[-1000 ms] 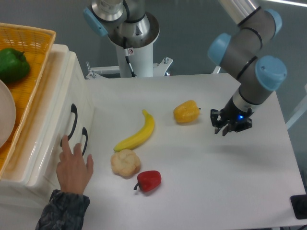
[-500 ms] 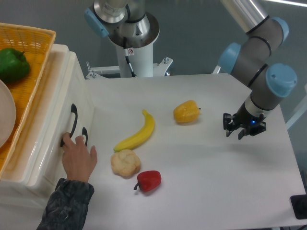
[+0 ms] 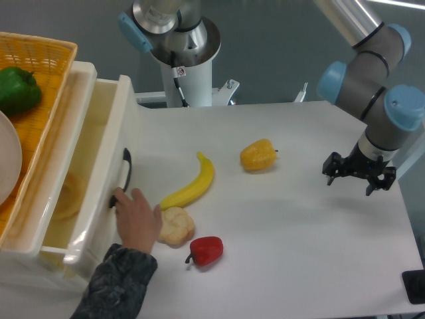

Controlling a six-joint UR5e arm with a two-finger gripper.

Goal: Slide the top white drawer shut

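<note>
Drawer status: the top white drawer (image 3: 99, 173) stands pulled out from the white cabinet (image 3: 40, 256) at the left edge of the surface (image 3: 299, 252), its interior exposed and its front panel angled toward the middle of the surface. A person's hand (image 3: 138, 218), sleeve in dark patterned fabric, reaches in from the bottom edge with the fingers at the lower end of the curved black handle (image 3: 123, 176). Arm pose: the UR5e arm descends from the upper right, grey links with blue joint caps, wrist bent down over the right side of the surface. The tool (image 3: 358, 181) hangs a hand's width above the surface, well apart from the drawer and from every object, its two fingers spread and holding nothing. Between the drawer and the tool lie a banana (image 3: 191, 184), a yellow bell pepper (image 3: 259, 155), a bread roll (image 3: 175, 225) touching or just beside the hand, and a red bell pepper (image 3: 206, 250). On top of the cabinet sits an orange wicker basket (image 3: 46, 73) holding a green bell pepper (image 3: 18, 88). The robot's base column (image 3: 179, 50) stands behind the surface.
</note>
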